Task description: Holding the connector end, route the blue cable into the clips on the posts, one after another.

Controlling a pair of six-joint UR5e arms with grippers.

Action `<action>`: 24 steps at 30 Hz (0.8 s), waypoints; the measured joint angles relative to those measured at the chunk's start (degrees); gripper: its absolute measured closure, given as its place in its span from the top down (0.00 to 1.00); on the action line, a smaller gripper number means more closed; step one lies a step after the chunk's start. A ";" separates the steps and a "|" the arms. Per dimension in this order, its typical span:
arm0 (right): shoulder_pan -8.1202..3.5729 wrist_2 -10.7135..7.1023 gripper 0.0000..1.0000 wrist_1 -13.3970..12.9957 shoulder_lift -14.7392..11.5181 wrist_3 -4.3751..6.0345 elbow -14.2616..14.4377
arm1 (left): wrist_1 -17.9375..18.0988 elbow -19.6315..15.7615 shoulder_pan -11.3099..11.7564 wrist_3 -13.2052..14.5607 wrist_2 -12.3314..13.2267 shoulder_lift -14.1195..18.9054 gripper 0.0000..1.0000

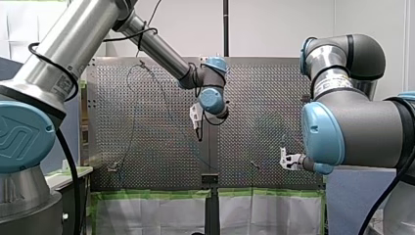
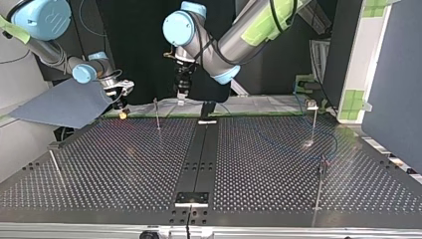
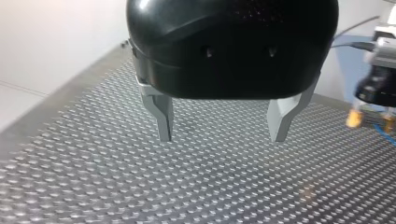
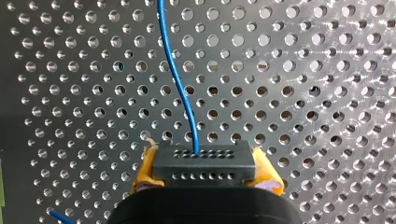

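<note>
A black connector (image 4: 204,161) with rows of small holes sits between the yellow pads of my right gripper (image 4: 205,170), which is shut on it. The blue cable (image 4: 176,70) leaves the connector and runs ahead over the perforated plate. In the top view my right gripper (image 2: 122,113) hangs low at the far left edge of the table. My left gripper (image 3: 222,137) hovers over the plate, its metal fingers (image 3: 164,122) open with nothing between them. It hangs near the table's far middle (image 2: 181,99), beside a thin post (image 2: 157,113).
More thin posts stand at the top view's right (image 2: 313,122), near right (image 2: 319,186) and near left (image 2: 54,167). A dark rail (image 2: 199,159) runs down the table's middle. A grey sheet (image 2: 64,104) lies at the far left.
</note>
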 joint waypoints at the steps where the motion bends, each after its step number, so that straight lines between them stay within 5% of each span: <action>1: -0.01 0.00 0.00 0.01 -0.01 0.00 0.00 | 0.54 -0.56 0.01 -0.06 -0.01 0.55 1.00; 24: -0.10 0.00 0.00 0.05 0.00 -0.18 0.00 | 14.63 -14.67 -0.60 -0.13 -2.06 14.67 1.00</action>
